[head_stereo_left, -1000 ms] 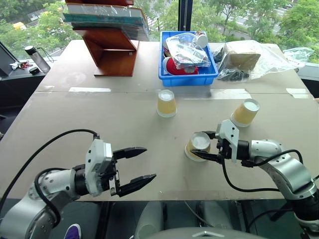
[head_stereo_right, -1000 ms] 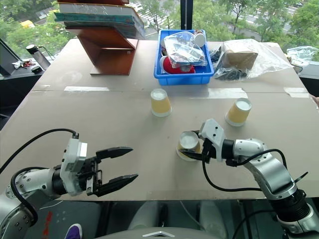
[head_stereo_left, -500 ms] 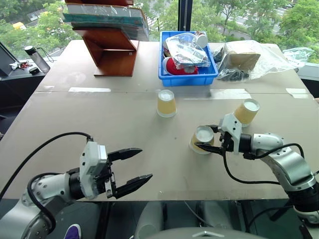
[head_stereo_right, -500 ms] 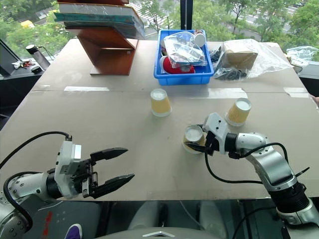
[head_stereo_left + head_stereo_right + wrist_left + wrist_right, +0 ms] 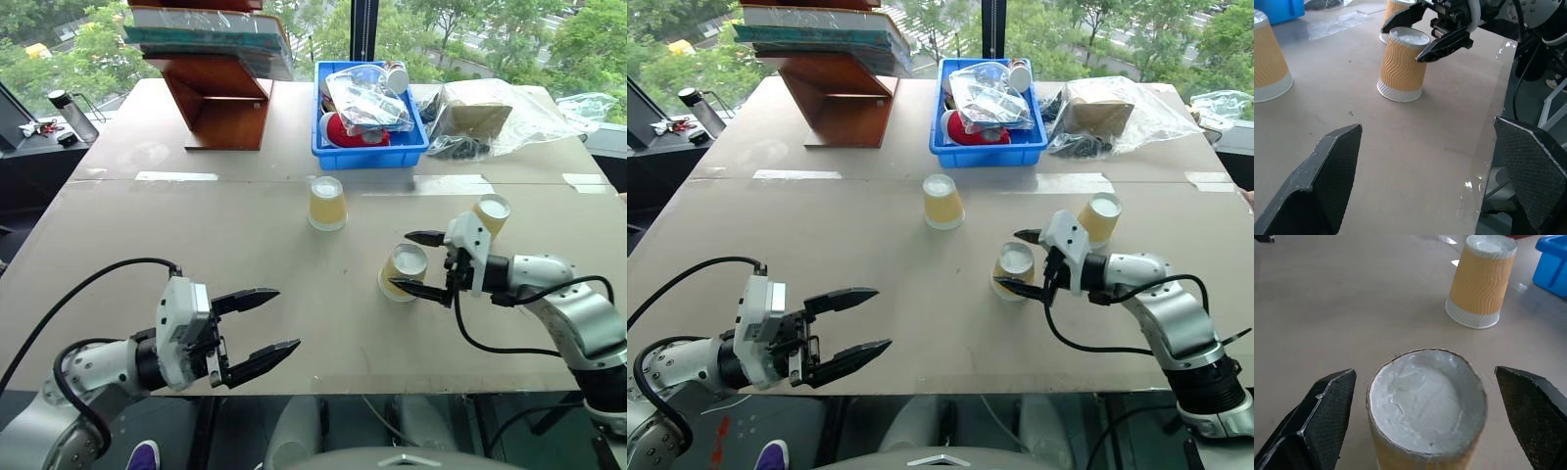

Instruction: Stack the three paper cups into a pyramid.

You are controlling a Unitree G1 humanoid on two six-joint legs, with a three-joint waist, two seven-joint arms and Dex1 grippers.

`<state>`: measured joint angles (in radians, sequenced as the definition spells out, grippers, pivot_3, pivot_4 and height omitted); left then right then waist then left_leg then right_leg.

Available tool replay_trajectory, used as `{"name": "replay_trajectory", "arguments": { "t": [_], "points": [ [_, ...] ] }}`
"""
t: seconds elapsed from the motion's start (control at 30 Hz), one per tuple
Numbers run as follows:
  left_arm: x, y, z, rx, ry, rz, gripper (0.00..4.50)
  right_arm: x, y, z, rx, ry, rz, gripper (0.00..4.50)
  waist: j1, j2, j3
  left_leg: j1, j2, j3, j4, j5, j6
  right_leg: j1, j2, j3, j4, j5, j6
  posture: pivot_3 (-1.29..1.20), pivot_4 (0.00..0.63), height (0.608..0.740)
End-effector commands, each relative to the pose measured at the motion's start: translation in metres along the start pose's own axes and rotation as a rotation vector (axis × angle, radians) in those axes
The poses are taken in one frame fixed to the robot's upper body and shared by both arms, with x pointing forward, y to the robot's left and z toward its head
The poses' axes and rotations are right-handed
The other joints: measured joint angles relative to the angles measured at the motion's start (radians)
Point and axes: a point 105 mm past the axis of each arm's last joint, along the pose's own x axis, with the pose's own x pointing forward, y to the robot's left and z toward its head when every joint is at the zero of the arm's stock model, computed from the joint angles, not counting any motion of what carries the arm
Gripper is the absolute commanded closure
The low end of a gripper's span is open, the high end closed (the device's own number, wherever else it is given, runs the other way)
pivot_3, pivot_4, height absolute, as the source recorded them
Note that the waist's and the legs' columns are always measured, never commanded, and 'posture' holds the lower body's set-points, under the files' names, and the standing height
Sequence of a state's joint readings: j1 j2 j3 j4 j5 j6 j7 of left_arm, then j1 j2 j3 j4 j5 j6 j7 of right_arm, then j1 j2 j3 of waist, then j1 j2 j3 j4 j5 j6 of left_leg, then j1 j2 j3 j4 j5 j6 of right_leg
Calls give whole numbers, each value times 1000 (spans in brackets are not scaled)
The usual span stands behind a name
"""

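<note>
Since a second ago our right gripper [image 5: 421, 262] has released the near cup [image 5: 403, 271], fingers now wide either side, left gripper [image 5: 261, 327] open, empty; we should back straight off without nudging it toward the far cups.

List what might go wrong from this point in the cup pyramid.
1. The right gripper stands open with the near cup between its fingers; pulling back carelessly could knock it over.
2. The three cups are spread apart: the far cup stands well away and the right-hand cup lies behind the right gripper, so the base may end up too wide to carry a top cup.
3. The right-hand cup looks tilted; it may roll.
</note>
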<state>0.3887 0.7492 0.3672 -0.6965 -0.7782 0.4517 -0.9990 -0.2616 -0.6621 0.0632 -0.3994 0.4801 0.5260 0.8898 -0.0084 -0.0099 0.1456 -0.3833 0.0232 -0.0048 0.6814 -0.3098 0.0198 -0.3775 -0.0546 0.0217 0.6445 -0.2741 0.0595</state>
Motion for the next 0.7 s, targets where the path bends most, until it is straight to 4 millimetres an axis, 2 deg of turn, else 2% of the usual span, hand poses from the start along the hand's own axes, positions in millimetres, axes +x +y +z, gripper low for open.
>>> {"name": "replay_trajectory", "arguments": {
  "t": [0.03, 0.17, 0.23, 0.37, 0.4, 0.6, 0.7],
  "points": [
    [3, -3, 6, 25, -27, -17, 74, -12, 5, 22, -31, -61, 11, 23, -2, 0, 0, 0, 0, 0, 0, 0, 0, 0, 0, 0, 0, 0, 0, 0, 150, 740],
    [5, 0, 6, 29, -32, -22, 74, -29, 3, 31, -27, -74, -52, 23, -1, 0, 0, 0, 0, 0, 0, 0, 0, 0, 0, 0, 0, 0, 0, 0, 150, 740],
    [6, 1, 7, 34, -36, -27, 74, -37, -8, 34, 0, -87, -142, 23, -1, 0, 0, 0, 0, 0, 0, 0, 0, 0, 0, 0, 0, 0, 0, 0, 150, 740],
    [9, 5, 10, 44, -49, -38, 74, -66, -51, 19, -16, -24, -472, 23, -1, 0, 0, 0, 0, 0, 0, 0, 0, 0, 0, 0, 0, 0, 0, 0, 150, 740],
    [9, 6, 10, 46, -49, -41, 74, -69, -55, 17, -18, -22, -507, 23, -1, 0, 0, 0, -1, 1, 0, 0, 0, 0, 0, 0, 0, 0, 0, 0, 150, 740],
    [10, 9, 11, 53, -49, -48, 74, -66, -37, 17, 19, -31, -406, 23, -2, 0, 0, 0, 0, 1, -1, 0, 0, 0, 1, 1, 0, 0, 0, 0, 150, 740],
    [10, 10, 11, 55, -47, -50, 74, -70, -42, 13, 22, -7, -440, 23, -4, 0, 0, 0, 0, 1, -1, 0, 0, 0, 0, 1, 0, 0, 0, 0, 150, 740]
  ]
}}
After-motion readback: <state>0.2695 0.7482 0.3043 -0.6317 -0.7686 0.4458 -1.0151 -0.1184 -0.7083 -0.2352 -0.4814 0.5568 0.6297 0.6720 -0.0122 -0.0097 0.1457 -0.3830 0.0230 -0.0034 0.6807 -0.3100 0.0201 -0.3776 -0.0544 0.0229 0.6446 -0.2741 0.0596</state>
